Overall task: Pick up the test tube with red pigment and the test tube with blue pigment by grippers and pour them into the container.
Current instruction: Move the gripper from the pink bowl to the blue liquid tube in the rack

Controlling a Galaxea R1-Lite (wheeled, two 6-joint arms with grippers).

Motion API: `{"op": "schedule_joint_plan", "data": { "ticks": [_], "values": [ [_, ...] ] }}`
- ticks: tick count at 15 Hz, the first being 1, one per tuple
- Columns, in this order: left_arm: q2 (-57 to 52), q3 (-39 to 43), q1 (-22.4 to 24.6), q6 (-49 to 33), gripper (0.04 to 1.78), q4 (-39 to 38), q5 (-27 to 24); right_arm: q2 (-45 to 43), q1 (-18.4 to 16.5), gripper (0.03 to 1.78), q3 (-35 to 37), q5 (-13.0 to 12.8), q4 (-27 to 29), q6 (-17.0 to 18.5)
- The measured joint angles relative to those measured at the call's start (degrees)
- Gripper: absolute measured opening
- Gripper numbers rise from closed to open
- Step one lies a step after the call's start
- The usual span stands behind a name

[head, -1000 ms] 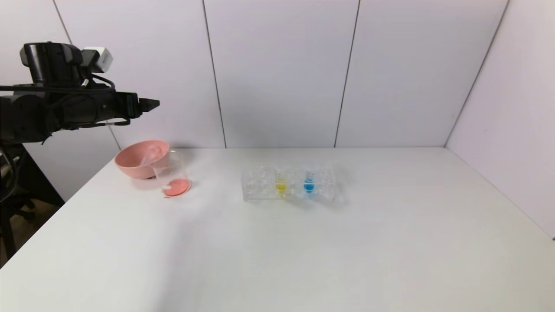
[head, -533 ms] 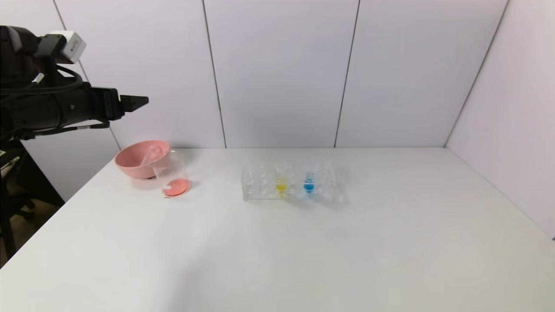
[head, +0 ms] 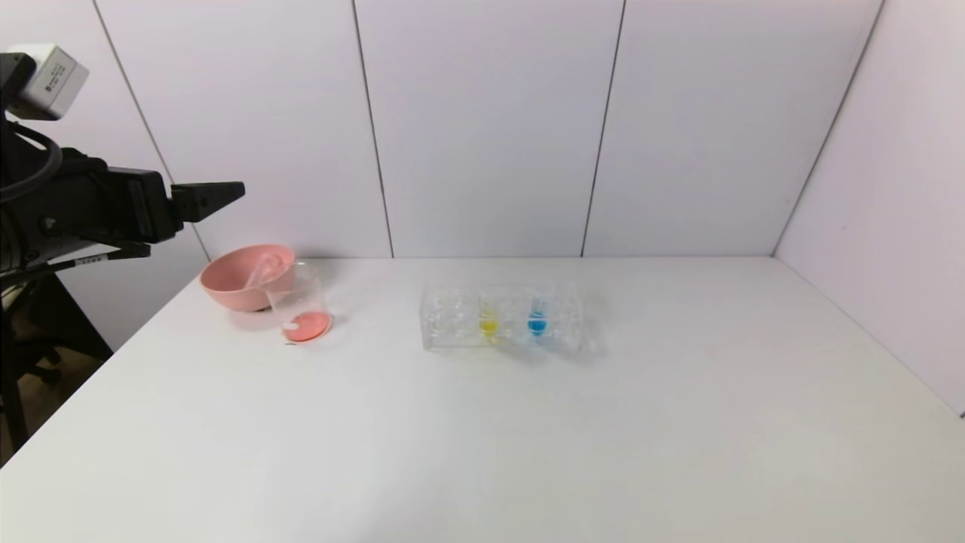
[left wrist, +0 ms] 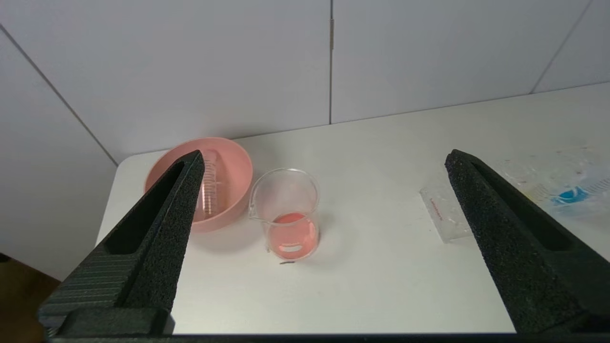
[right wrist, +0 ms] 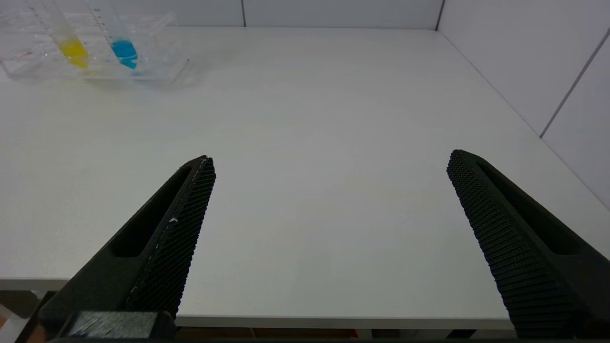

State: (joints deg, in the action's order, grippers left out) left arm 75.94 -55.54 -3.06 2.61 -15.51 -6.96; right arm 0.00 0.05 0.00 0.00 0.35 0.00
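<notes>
With red already pooling in the container (head: 300,311), the right tool (right wrist: 329,162) is waiting wide apart and should be approaching the blue tube (head: 537,315), standing in the rack (head: 452,324), squarely.

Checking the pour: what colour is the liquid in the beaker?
Red-orange liquid in the beaker, clearest in the left wrist view.

Left hand (head: 215,196) raised high at far left, fingers spread wide; right hand (right wrist: 329,162) likewise spread.
</notes>
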Motion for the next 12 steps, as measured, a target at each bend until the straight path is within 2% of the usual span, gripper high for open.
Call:
{"op": "schedule_joint_plan", "data": {
  "ticks": [9, 12],
  "values": [
    [-6.8, 9.9, -12.2, -1.2, 1.76, -0.4, 0.1, 0.0, 0.0, 1.77, 0.0, 0.0, 0.0, 0.0],
    [-7.2, 12.6, -16.3, -1.2, 1.76, -3.9, 0.1, 0.0, 0.0, 1.77, 0.0, 0.0, 0.0, 0.0]
  ]
}}
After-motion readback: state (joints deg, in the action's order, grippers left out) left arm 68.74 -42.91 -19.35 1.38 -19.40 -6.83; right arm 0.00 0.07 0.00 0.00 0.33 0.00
